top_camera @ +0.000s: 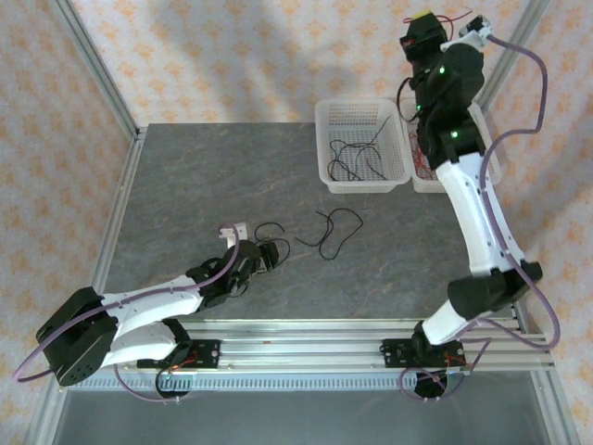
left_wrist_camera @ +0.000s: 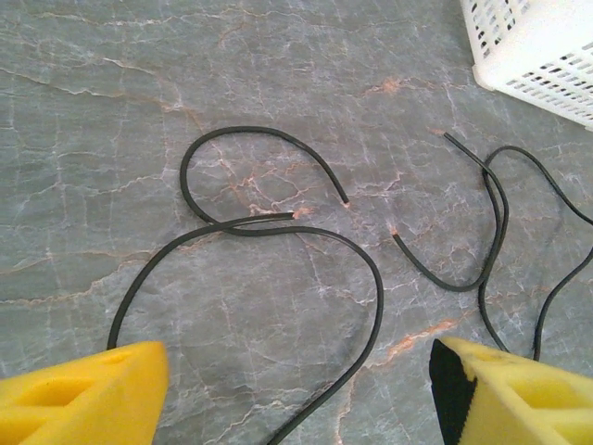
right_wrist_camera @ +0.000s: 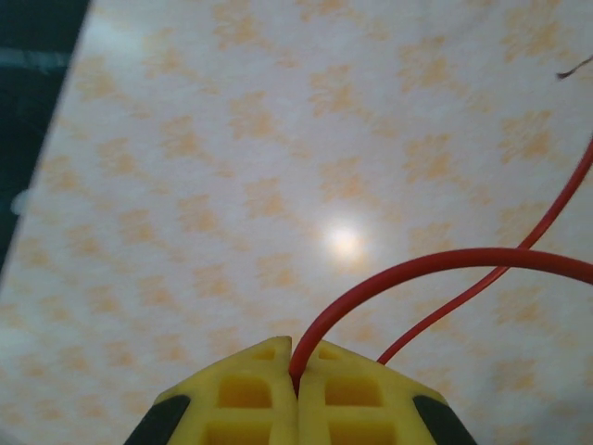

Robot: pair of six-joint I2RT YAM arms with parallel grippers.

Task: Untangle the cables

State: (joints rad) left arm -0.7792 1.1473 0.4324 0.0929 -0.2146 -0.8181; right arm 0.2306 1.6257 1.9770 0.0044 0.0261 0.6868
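The left wrist camera sat closest to the work and showed you what the overhead view could not. Your left gripper (left_wrist_camera: 296,394) had its two yellow fingers (left_wrist_camera: 83,399) standing wide apart at the bottom corners of the frame, with nothing between them.

Just beyond them a black wire (left_wrist_camera: 232,225) curled in a loose loop and crossed another black strand near mid-frame. A second black wire (left_wrist_camera: 498,222) lay apart from it at the right. Both were thin, smooth and round, with cut ends.

The table (left_wrist_camera: 93,111) was grey and stone-patterned, veined in pale and rusty lines.

Farther back, in the upper middle of the overhead view, a white perforated plastic basket (top_camera: 363,181) held more black wires (top_camera: 357,153). A second basket (top_camera: 428,188) sat just beside it, half hidden by the right arm, and showed red strands (top_camera: 423,159).

Farthest off, at the top right, your right gripper (top_camera: 423,20) stood high above the baskets. Its wrist camera showed yellow ribbed pads pressed together on a red wire (right_wrist_camera: 463,253). The wire arched away to the right against cream wallpaper (right_wrist_camera: 185,185) printed with soft orange motifs.
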